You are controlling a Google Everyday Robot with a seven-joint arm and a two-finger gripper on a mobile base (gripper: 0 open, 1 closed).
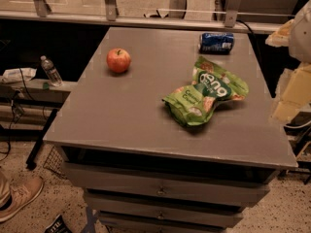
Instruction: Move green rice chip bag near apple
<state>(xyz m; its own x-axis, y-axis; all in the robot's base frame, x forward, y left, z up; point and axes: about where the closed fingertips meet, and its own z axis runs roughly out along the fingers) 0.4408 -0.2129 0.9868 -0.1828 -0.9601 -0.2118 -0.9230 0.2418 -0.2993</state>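
The green rice chip bag [206, 92] lies crumpled on the grey table [126, 115], right of centre. The apple [118, 60], red with yellowish patches, stands on the table's left side, well apart from the bag. My gripper [291, 93] shows as pale yellowish parts at the right edge of the view, beside the table's right edge and to the right of the bag. It touches nothing that I can see.
A blue soda can [216, 41] lies on its side at the table's back right. Drawers [160, 191] run below the table front. A water bottle [50, 71] stands on a low shelf at the left. A shoe [17, 198] shows at the bottom left.
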